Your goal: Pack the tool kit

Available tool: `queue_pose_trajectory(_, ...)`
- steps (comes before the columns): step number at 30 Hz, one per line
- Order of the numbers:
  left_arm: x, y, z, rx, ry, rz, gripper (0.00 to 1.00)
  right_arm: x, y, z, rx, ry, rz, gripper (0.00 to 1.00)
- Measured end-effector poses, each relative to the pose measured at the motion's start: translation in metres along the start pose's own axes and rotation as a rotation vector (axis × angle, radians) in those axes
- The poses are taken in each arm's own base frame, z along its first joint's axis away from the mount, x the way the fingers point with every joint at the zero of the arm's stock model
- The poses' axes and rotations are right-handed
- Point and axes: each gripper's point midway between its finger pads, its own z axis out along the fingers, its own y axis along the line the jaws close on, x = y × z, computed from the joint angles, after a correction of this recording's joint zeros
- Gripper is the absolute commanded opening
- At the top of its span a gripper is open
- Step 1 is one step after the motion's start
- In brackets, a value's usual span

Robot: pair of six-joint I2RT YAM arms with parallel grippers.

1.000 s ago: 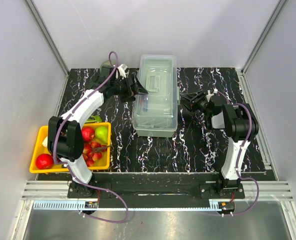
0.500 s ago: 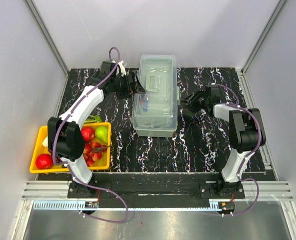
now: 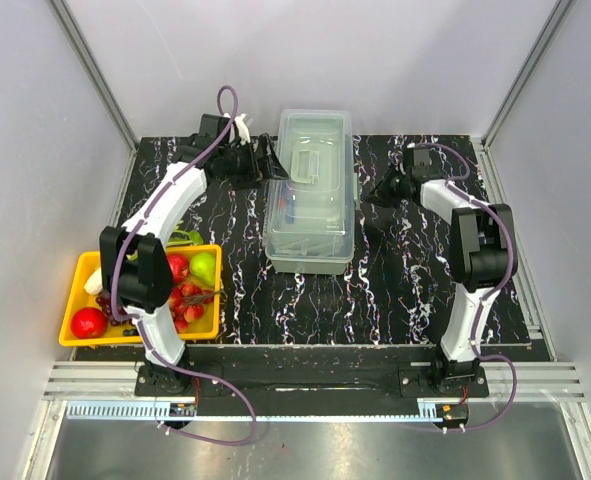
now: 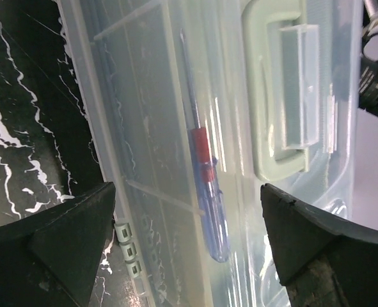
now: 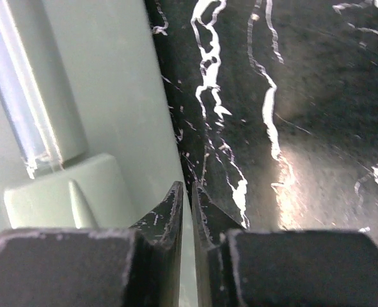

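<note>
The tool kit's translucent pale grey-green toolbox (image 3: 312, 215) stands shut at the table's middle, its lid handle (image 3: 313, 162) on top. In the left wrist view a blue-handled screwdriver with a red collar (image 4: 208, 192) lies inside under the lid (image 4: 144, 128), beside the pale green handle (image 4: 275, 96). My left gripper (image 3: 272, 166) is wide open and empty at the box's left edge, and it also shows in its own view (image 4: 189, 246). My right gripper (image 3: 377, 189) is shut and empty, its tips (image 5: 187, 192) against the box's right wall (image 5: 93, 77).
A yellow fruit tray (image 3: 72, 300) with red apples and a green pear sits at the near left beside the left arm's base. Black marbled table (image 3: 405, 290) lies around the box. Grey enclosure walls stand on three sides.
The right arm's wrist has swung toward the back, with its gripper staying at the box's right side. The left gripper has shifted slightly back and left. The toolbox has not moved.
</note>
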Motion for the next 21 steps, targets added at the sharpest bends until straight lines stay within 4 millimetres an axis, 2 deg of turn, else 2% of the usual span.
queue_pose_trajectory(4,0.011,0.006,0.018,0.025,0.066,-0.034,0.99,0.003,0.015,0.011,-0.015,0.036,-0.074,0.04)
queue_pose_trajectory(7,0.013,0.003,0.02,0.053,0.095,-0.047,0.98,0.015,0.021,0.018,-0.03,0.083,-0.114,0.0)
queue_pose_trajectory(9,0.014,0.001,0.021,0.069,0.108,-0.053,0.89,0.024,0.023,0.02,-0.037,0.112,-0.147,0.0)
queue_pose_trajectory(13,0.02,-0.003,0.022,0.113,0.142,-0.058,0.78,0.027,0.024,0.023,-0.045,0.142,-0.204,0.0)
queue_pose_trajectory(21,0.023,-0.008,0.024,0.156,0.162,-0.053,0.68,0.031,0.031,0.028,-0.056,0.156,-0.276,0.0)
